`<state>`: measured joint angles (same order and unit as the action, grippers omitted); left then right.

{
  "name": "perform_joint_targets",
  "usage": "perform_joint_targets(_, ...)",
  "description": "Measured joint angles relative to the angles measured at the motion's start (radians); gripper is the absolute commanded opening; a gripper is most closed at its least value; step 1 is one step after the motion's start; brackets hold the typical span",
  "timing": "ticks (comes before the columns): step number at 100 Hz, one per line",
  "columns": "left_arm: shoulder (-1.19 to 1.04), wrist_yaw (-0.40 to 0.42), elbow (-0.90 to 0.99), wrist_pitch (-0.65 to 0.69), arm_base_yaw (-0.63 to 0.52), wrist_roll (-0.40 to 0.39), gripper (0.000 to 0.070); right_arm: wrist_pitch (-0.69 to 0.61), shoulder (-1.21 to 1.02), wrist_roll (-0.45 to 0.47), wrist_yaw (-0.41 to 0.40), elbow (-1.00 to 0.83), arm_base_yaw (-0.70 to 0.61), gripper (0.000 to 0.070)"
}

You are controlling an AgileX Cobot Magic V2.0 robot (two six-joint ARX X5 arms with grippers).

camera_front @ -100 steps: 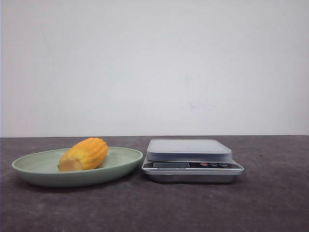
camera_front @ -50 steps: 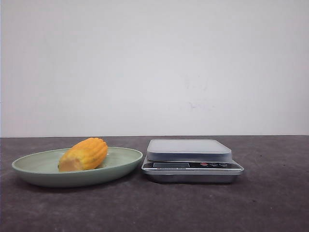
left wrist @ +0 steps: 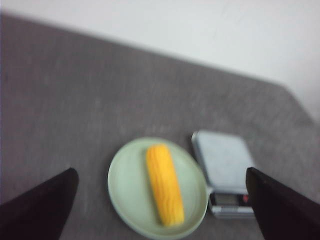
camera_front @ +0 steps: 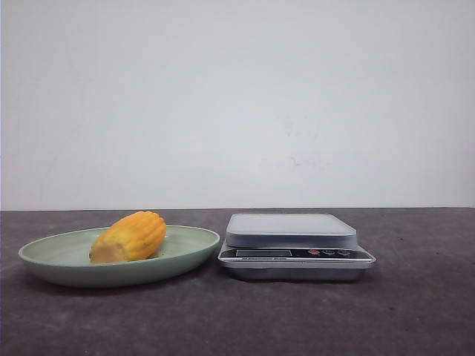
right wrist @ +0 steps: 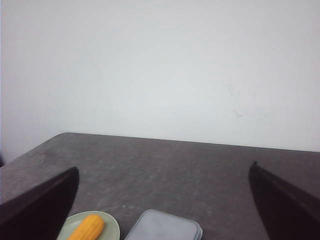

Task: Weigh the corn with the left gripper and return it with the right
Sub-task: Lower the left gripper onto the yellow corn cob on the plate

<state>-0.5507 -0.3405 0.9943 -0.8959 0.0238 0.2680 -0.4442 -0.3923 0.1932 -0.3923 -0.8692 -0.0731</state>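
The corn (camera_front: 129, 236), a stubby yellow-orange cob, lies on a pale green plate (camera_front: 52, 259) at the left of the table. It also shows in the left wrist view (left wrist: 164, 184) and the right wrist view (right wrist: 86, 228). A silver kitchen scale (camera_front: 293, 245) with an empty grey platform stands just right of the plate. My left gripper (left wrist: 161, 207) is open and empty, high above the plate. My right gripper (right wrist: 162, 210) is open and empty, well back from the scale (right wrist: 162, 227). Neither gripper shows in the front view.
The dark grey table (camera_front: 415, 311) ends at a plain white wall (camera_front: 237, 104) behind. The scale's display and buttons (camera_front: 297, 253) face the front edge. Nothing else stands on the table.
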Motion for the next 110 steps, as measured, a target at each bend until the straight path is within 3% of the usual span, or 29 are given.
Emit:
perform_joint_targets(19, -0.182, -0.068, 0.0, 0.026, -0.011, 0.021, 0.07, 0.0, -0.002, -0.011, 0.026, 0.0, 0.0, 0.07)
perform_joint_targets(39, -0.354, -0.125, 0.0, 0.203, -0.115, 0.127, 0.07, 0.0, -0.032, -0.034, 0.085, 0.0, 0.0, 0.07)
perform_joint_targets(63, -0.579, 0.045, 0.001, 0.304, -0.352, 0.15, 0.07, 0.0, -0.109, -0.037, 0.085, 0.0, 0.0, 0.07)
perform_joint_targets(73, -0.685, 0.071, 0.001, 0.351, -0.414, 0.147, 0.07, 0.0, -0.129, -0.031, 0.085, 0.0, 0.0, 0.0686)
perform_joint_targets(110, -1.022, 0.137, 0.012, 0.425, -0.434, 0.163, 0.07, 0.0, -0.139, -0.028, 0.08, 0.0, -0.001, 0.0684)
